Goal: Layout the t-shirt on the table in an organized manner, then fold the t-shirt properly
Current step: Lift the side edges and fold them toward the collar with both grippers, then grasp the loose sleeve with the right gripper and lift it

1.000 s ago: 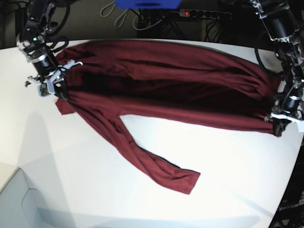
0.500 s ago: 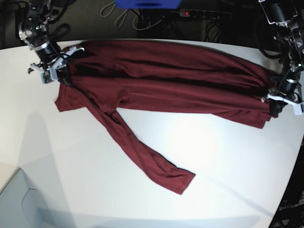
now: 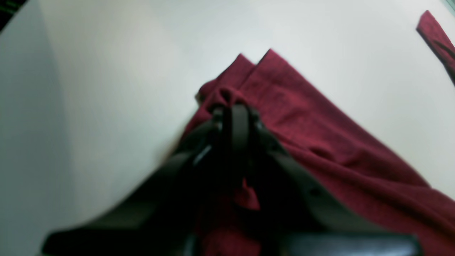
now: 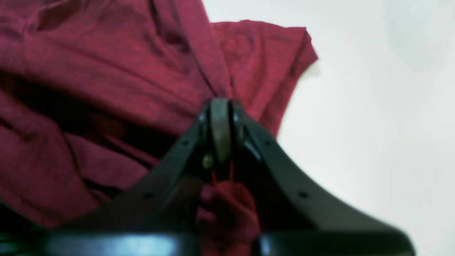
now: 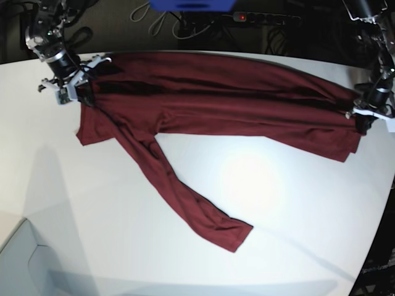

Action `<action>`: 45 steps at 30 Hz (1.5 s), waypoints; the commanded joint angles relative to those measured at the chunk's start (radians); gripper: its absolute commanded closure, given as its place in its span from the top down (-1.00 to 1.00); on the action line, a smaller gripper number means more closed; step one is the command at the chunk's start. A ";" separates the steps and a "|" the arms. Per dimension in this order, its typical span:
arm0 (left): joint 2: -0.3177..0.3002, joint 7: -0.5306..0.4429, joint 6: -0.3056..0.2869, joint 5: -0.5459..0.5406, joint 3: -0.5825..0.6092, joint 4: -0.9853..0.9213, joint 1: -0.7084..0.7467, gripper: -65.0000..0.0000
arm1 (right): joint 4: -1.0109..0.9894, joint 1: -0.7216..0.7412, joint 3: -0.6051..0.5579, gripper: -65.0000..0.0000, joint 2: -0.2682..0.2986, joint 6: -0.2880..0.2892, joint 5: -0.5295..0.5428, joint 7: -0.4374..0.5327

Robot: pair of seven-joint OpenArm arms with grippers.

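The dark maroon t-shirt (image 5: 216,105) lies stretched in a long band across the far part of the white table (image 5: 185,259). One long sleeve (image 5: 185,197) trails toward the near middle. My right gripper (image 5: 77,92) is shut on the shirt's left end; in the right wrist view the fingers (image 4: 220,103) pinch a fold of the fabric (image 4: 106,71). At the far right my left gripper (image 5: 364,120) is shut on the other end. The left wrist view has its fingertips (image 3: 233,106) closed over a bunched edge of the cloth (image 3: 320,135), with the hem corner just beyond.
Behind the table's far edge lie a power strip with a red light (image 5: 259,18), white cables (image 5: 154,21) and a blue object (image 5: 191,5). The table's curved edge (image 5: 386,203) runs down the right side. A pale grey panel (image 5: 24,259) sits at the near left corner.
Both grippers have moved toward the far edge, drawing the shirt taut and further back. The folds have flattened and the trailing sleeve stayed about where it was.
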 commanded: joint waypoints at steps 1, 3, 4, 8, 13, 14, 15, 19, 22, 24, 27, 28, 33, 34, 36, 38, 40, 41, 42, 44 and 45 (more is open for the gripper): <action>-0.024 -0.028 0.001 -0.017 -0.006 0.006 -0.007 -1.00 | 0.016 -0.008 0.000 -1.00 0.008 -0.004 0.017 0.025; -0.024 -0.028 0.001 -0.012 -0.006 -0.019 -0.009 -1.00 | 0.016 -0.017 -0.003 -1.00 0.008 -0.004 0.017 0.024; -0.024 -0.028 0.001 -0.012 -0.006 -0.034 -0.009 -1.00 | 0.016 -0.017 -0.003 -1.00 0.006 -0.004 0.017 0.024; -0.026 -0.028 0.001 -0.012 -0.004 -0.095 -0.010 -0.97 | 0.016 -0.017 -0.003 -1.00 0.006 -0.004 0.015 0.020; -0.024 -0.028 0.001 -0.012 -0.004 -0.112 -0.010 -0.39 | 0.018 -0.017 -0.002 -0.74 0.011 -0.004 0.014 0.020; -0.024 -0.028 0.001 -0.012 -0.006 -0.112 -0.010 -0.26 | 0.018 -0.017 0.000 -0.61 0.014 -0.004 0.014 0.020; -0.024 -0.028 0.001 -0.017 -0.006 -0.112 -0.010 -0.17 | 0.018 -0.019 -0.002 -0.47 0.025 -0.004 0.014 0.020; -0.024 -0.028 0.001 -0.020 -0.006 -0.106 -0.010 -0.08 | 0.030 -0.020 0.004 -0.02 0.036 -0.004 0.014 0.020; -0.024 -0.028 0.001 -0.020 -0.007 -0.102 -0.010 -0.07 | 0.059 -0.020 0.044 0.17 0.043 -0.004 0.015 0.020; -0.024 -0.028 0.001 -0.020 -0.007 -0.102 -0.010 -0.07 | 0.079 -0.016 0.073 0.19 0.036 -0.004 0.020 0.022; -0.024 -0.028 0.001 -0.022 -0.007 -0.102 -0.010 -0.07 | 0.103 0.004 0.086 0.19 0.023 -0.004 0.020 0.022; -0.024 -0.028 0.001 -0.022 -0.009 -0.102 -0.010 -0.07 | 0.110 0.024 0.081 0.19 0.023 -0.004 0.020 0.020; -0.024 -0.028 0.001 -0.022 -0.013 -0.102 -0.010 -0.04 | 0.094 0.158 -0.006 0.19 -0.010 -0.004 0.015 -0.024; -0.024 -0.028 0.001 -0.022 -0.013 -0.102 -0.010 0.01 | 0.085 0.207 -0.029 0.19 -0.018 -0.004 0.015 -0.064; -0.024 -0.028 0.001 -0.022 -0.013 -0.102 -0.010 0.13 | 0.057 0.288 -0.075 0.19 -0.029 -0.004 0.014 -0.139; -0.024 -0.028 0.001 -0.022 -0.013 -0.102 -0.018 0.25 | 0.007 0.391 -0.128 0.19 -0.032 -0.004 0.014 -0.227; -0.024 -0.028 0.001 -0.022 -0.013 -0.102 -0.035 0.33 | -0.075 0.505 -0.183 0.19 -0.032 -0.004 -0.006 -0.300; -0.024 -0.028 0.001 -0.022 -0.013 -0.102 -0.038 0.33 | -0.127 0.558 -0.214 0.19 -0.032 -0.004 -0.024 -0.320; -0.024 -0.028 0.001 -0.022 -0.013 -0.102 -0.038 0.33 | -0.179 0.601 -0.243 0.19 -0.032 -0.004 -0.037 -0.325; -0.024 -0.029 0.001 -0.022 -0.013 -0.102 -0.040 0.33 | -0.295 0.689 -0.304 0.19 -0.032 -0.004 -0.055 -0.325; -0.024 -0.029 0.001 -0.022 -0.013 -0.102 -0.040 0.33 | -0.358 0.730 -0.327 0.19 -0.032 -0.004 -0.058 -0.325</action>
